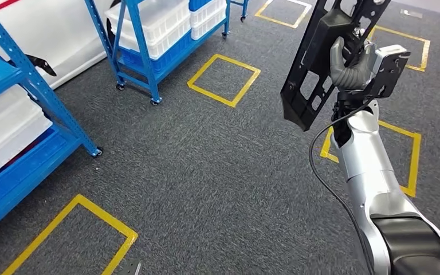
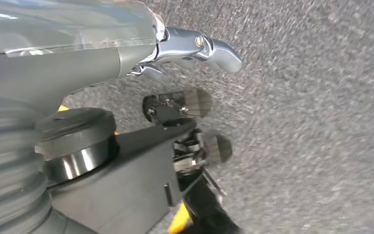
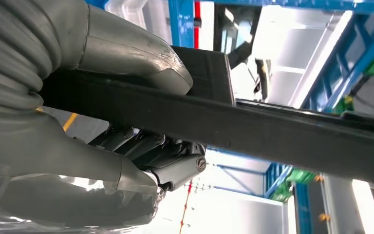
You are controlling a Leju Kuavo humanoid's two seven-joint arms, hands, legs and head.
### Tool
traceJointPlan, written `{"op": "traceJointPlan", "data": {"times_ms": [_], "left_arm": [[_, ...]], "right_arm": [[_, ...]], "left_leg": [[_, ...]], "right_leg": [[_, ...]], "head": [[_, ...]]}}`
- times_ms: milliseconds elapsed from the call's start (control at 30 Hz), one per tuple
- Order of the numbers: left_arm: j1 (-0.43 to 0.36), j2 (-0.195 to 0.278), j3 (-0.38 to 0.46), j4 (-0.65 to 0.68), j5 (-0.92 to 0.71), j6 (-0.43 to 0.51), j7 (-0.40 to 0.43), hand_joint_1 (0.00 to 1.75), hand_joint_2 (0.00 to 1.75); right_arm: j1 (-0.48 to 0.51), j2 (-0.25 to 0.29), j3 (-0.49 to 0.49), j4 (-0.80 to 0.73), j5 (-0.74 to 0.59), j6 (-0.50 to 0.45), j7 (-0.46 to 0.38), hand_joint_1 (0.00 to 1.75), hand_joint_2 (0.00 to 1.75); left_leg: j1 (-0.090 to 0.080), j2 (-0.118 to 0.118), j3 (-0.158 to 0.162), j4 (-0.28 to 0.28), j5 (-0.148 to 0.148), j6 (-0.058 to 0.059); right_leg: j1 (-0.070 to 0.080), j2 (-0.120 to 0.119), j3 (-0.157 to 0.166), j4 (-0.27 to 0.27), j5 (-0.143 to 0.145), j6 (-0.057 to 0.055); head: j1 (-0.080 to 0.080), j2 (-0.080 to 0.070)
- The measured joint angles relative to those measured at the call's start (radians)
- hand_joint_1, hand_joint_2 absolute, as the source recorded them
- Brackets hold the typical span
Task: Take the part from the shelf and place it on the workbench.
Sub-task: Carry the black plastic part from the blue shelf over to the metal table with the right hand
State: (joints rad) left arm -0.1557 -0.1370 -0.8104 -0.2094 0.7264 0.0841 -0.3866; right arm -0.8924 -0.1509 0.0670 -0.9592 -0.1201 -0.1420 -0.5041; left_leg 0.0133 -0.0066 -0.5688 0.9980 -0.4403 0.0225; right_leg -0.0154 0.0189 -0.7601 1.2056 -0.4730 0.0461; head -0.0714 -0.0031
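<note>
Right hand [image 1: 352, 69]: grey fingers wrapped around the flat black plastic part with rectangular cut-outs [image 1: 315, 69], held upright above speckled grey carpet [image 1: 217, 172].
Left hand [image 2: 195, 48]: empty, fingers loosely apart.
Shelving: blue metal racks [image 1: 143, 57], white bins [image 1: 160, 23].

The right robot hand [image 1: 352, 66] grips, arm raised (left robot hand [image 2: 195, 48] hangs, fingers loosely extended).

The right arm [image 1: 372, 177] is silver with a black band near the elbow, and a thin black cable [image 1: 321, 166] loops beside it. The right robot hand [image 1: 352, 66] has grey fingers [image 1: 344, 71] and what looks like a silver-and-black wrist block.
</note>
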Motion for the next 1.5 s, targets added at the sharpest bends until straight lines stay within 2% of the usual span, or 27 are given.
{"op": "traceJointPlan", "data": {"times_ms": [67, 100, 167, 233, 267, 333, 367, 433, 500, 567, 600, 633, 733, 800, 867, 933, 1000, 1033, 1067, 1133, 1167, 1200, 1267, 1300, 1367, 1433, 1500], "left_arm": [[0.009, 0.000, 0.000, 0.000, -0.001, -0.004, -0.001, 0.00, 1.75], [0.011, 0.001, 0.000, 0.000, -0.002, -0.006, -0.002, 0.00, 1.75], [0.013, 0.000, 0.000, 0.000, -0.002, -0.008, -0.002, 0.00, 1.75], [0.012, 0.000, 0.000, 0.000, -0.002, -0.009, -0.003, 0.00, 1.75], [0.012, -0.001, 0.000, 0.000, -0.002, -0.009, -0.004, 0.00, 1.75], [0.012, -0.002, -0.001, 0.000, -0.003, -0.010, -0.005, 0.00, 1.75], [0.011, -0.002, -0.001, 0.000, -0.003, -0.011, -0.005, 0.00, 1.75], [0.010, -0.002, -0.001, 0.000, -0.004, -0.013, -0.006, 0.00, 1.75], [0.011, -0.002, -0.001, 0.000, -0.006, -0.015, -0.006, 0.00, 1.75], [0.012, -0.002, -0.001, 0.000, -0.008, -0.017, -0.004, 0.00, 1.75], [0.012, -0.002, -0.001, 0.000, -0.010, -0.018, -0.003, 0.00, 1.75], [0.011, -0.002, -0.001, 0.000, -0.011, -0.020, -0.002, 0.00, 1.75], [0.002, -0.001, -0.001, 0.000, -0.017, -0.022, 0.001, 0.00, 1.75], [-0.004, 0.000, -0.001, 0.000, -0.018, -0.022, 0.002, 0.00, 1.75], [-0.008, 0.000, -0.001, 0.000, -0.019, -0.022, 0.003, 0.00, 1.75], [-0.012, 0.000, -0.001, 0.000, -0.020, -0.021, 0.003, 0.00, 1.75], [-0.013, -0.001, -0.001, 0.000, -0.020, -0.022, 0.003, 0.00, 1.75], [-0.012, 0.000, -0.001, 0.000, -0.020, -0.022, 0.003, 0.00, 1.75], [-0.011, 0.000, -0.001, 0.000, -0.020, -0.022, 0.003, 0.00, 1.75], [-0.011, 0.001, -0.002, 0.000, -0.020, -0.022, 0.003, 0.00, 1.75], [-0.011, 0.001, -0.002, 0.000, -0.020, -0.023, 0.003, 0.00, 1.75], [-0.012, 0.001, -0.002, 0.000, -0.020, -0.024, 0.003, 0.00, 1.75], [-0.012, 0.002, -0.001, 0.000, -0.020, -0.026, 0.003, 0.00, 1.75], [-0.013, 0.002, -0.001, 0.000, -0.020, -0.027, 0.003, 0.00, 1.75], [-0.015, 0.000, -0.001, 0.000, -0.021, -0.028, 0.005, 0.00, 1.75], [-0.017, -0.001, -0.001, 0.000, -0.023, -0.028, 0.009, 0.00, 1.75], [-0.015, -0.002, -0.001, 0.000, -0.025, -0.028, 0.013, 0.00, 1.75]], "right_arm": [[0.020, 0.000, 0.003, 0.000, -0.002, -0.003, -0.003, 1.75, 1.75], [0.030, 0.000, 0.003, -0.001, -0.002, -0.005, -0.004, 1.75, 1.75], [0.040, 0.000, 0.005, -0.003, -0.002, -0.009, -0.006, 1.75, 1.75], [0.041, 0.002, 0.007, -0.009, -0.001, -0.013, -0.007, 1.75, 1.75], [0.041, 0.004, 0.009, -0.013, 0.001, -0.015, -0.006, 1.75, 1.75], [0.042, 0.008, 0.012, -0.017, 0.005, -0.017, -0.002, 1.75, 1.75], [0.041, 0.009, 0.012, -0.017, 0.007, -0.017, 0.000, 1.75, 1.75], [0.039, 0.013, 0.014, -0.018, 0.010, -0.017, 0.004, 1.75, 1.75], [0.038, 0.018, 0.018, -0.018, 0.012, -0.017, 0.005, 1.75, 1.75], [0.039, 0.021, 0.019, -0.017, 0.014, -0.017, 0.005, 1.75, 1.75], [0.039, 0.021, 0.020, -0.016, 0.015, -0.017, 0.005, 1.75, 1.75], [0.039, 0.021, 0.020, -0.015, 0.017, -0.017, 0.005, 1.75, 1.75], [0.031, 0.024, 0.020, -0.011, 0.020, -0.016, 0.005, 1.75, 1.75], [0.018, 0.024, 0.020, 0.001, 0.021, -0.014, 0.005, 1.75, 1.75], [0.005, 0.022, 0.020, 0.013, 0.021, -0.013, 0.005, 1.75, 1.75], [-0.008, 0.019, 0.020, 0.022, 0.022, -0.013, 0.005, 1.75, 1.75], [-0.019, 0.019, 0.020, 0.031, 0.023, -0.012, 0.006, 1.75, 1.75], [-0.022, 0.020, 0.020, 0.036, 0.023, -0.012, 0.006, 1.75, 1.75], [-0.023, 0.020, 0.020, 0.041, 0.023, -0.012, 0.006, 1.75, 1.75], [-0.023, 0.020, 0.020, 0.052, 0.023, -0.012, 0.006, 1.75, 1.75], [-0.023, 0.021, 0.020, 0.057, 0.023, -0.011, 0.005, 1.75, 1.75], [-0.026, 0.021, 0.020, 0.060, 0.023, -0.009, 0.005, 1.75, 1.75], [-0.033, 0.023, 0.021, 0.066, 0.023, -0.004, 0.003, 1.75, 1.75], [-0.039, 0.025, 0.021, 0.069, 0.023, -0.003, 0.002, 1.75, 1.75], [-0.049, 0.025, 0.021, 0.077, 0.023, -0.002, -0.002, 1.75, 1.75], [-0.057, 0.025, 0.022, 0.086, 0.023, -0.003, -0.008, 1.75, 1.75], [-0.061, 0.027, 0.024, 0.095, 0.022, -0.003, -0.014, 1.75, 1.75]], "left_leg": [[-0.001, 0.028, 0.000, 0.002, -0.001, 0.000], [-0.001, 0.042, 0.000, 0.004, -0.002, -0.001], [-0.002, 0.064, -0.001, 0.012, -0.008, -0.007], [-0.007, 0.081, -0.004, 0.022, -0.016, -0.017], [-0.011, 0.089, -0.005, 0.025, -0.019, -0.022], [-0.013, 0.106, -0.005, 0.027, -0.021, -0.030], [-0.011, 0.103, -0.006, 0.032, -0.028, -0.035], [-0.006, 0.067, -0.024, 0.083, -0.077, -0.042], [-0.004, 0.024, -0.068, 0.207, -0.160, -0.044], [-0.005, 0.014, -0.100, 0.307, -0.207, -0.041], [-0.005, 0.012, -0.092, 0.307, -0.204, -0.037], [-0.005, 0.007, -0.063, 0.265, -0.184, -0.032], [-0.008, -0.048, 0.049, 0.069, -0.119, -0.018], [-0.017, -0.062, 0.062, 0.034, -0.105, -0.012], [-0.021, -0.036, 0.058, 0.028, -0.082, -0.001], [-0.020, -0.009, 0.046, 0.014, -0.051, 0.012], [-0.020, 0.017, 0.021, 0.007, -0.024, 0.020], [-0.020, 0.030, 0.006, 0.006, -0.013, 0.021], [-0.021, 0.044, -0.010, 0.007, -0.003, 0.020], [-0.021, 0.070, -0.043, 0.010, 0.017, 0.016], [-0.020, 0.082, -0.059, 0.014, 0.025, 0.013], [-0.021, 0.094, -0.072, 0.018, 0.032, 0.009], [-0.024, 0.117, -0.087, 0.028, 0.041, -0.001], [-0.024, 0.129, -0.089, 0.030, 0.045, -0.007], [-0.022, 0.145, -0.090, 0.031, 0.052, -0.020], [-0.016, 0.102, -0.103, 0.060, 0.020, -0.033], [-0.013, 0.034, -0.136, 0.161, -0.064, -0.039]], "right_leg": [[-0.007, -0.013, -0.041, 0.087, -0.025, 0.007], [-0.010, -0.017, -0.034, 0.077, -0.012, 0.010], [-0.013, -0.040, 0.033, -0.044, 0.044, 0.012], [-0.006, -0.069, 0.091, -0.149, 0.080, 0.002], [-0.002, -0.074, 0.099, -0.168, 0.084, -0.005], [0.002, -0.058, 0.094, -0.169, 0.087, -0.020], [0.001, -0.049, 0.091, -0.171, 0.091, -0.026], [-0.002, -0.034, 0.085, -0.174, 0.100, -0.041], [0.000, -0.017, 0.072, -0.175, 0.112, -0.052], [0.004, 0.007, 0.053, -0.175, 0.127, -0.056], [0.005, 0.021, 0.042, -0.175, 0.137, -0.055], [0.005, 0.035, 0.032, -0.175, 0.147, -0.053], [0.004, 0.071, 0.008, -0.175, 0.178, -0.039], [0.001, 0.088, 0.004, -0.183, 0.198, -0.024], [-0.003, 0.100, 0.003, -0.198, 0.217, -0.011], [-0.002, 0.064, -0.011, -0.174, 0.173, -0.006], [-0.002, 0.010, -0.038, -0.067, 0.061, 0.000], [-0.004, -0.003, -0.048, -0.002, 0.017, 0.005], [-0.008, -0.008, -0.050, 0.054, -0.002, 0.011], [-0.015, -0.017, -0.019, 0.086, 0.027, 0.020], [-0.017, -0.028, 0.021, 0.056, 0.049, 0.024], [-0.016, -0.051, 0.072, -0.002, 0.048, 0.026], [-0.004, -0.091, 0.163, -0.126, 0.011, 0.013], [0.003, -0.098, 0.183, -0.162, -0.008, 0.002], [0.008, -0.079, 0.181, -0.177, -0.002, -0.025], [0.005, -0.058, 0.168, -0.184, 0.016, -0.047], [0.005, -0.036, 0.146, -0.187, 0.035, -0.063]], "head": [[0.000, 0.000], [0.000, 0.000], [0.000, 0.000], [0.000, 0.000], [0.000, 0.000], [0.000, 0.000], [0.000, 0.000], [0.000, 0.000], [0.000, 0.000], [0.000, 0.000], [0.000, 0.000], [0.000, 0.000], [0.000, 0.000], [-0.001, 0.000], [-0.001, 0.000], [0.000, 0.000], [0.000, 0.000], [0.000, 0.000], [0.000, 0.000], [0.000, 0.000], [0.000, 0.000], [0.000, 0.000], [-0.001, 0.000], [-0.001, 0.000], [-0.001, 0.000], [-0.001, 0.000], [-0.002, 0.000]]}}
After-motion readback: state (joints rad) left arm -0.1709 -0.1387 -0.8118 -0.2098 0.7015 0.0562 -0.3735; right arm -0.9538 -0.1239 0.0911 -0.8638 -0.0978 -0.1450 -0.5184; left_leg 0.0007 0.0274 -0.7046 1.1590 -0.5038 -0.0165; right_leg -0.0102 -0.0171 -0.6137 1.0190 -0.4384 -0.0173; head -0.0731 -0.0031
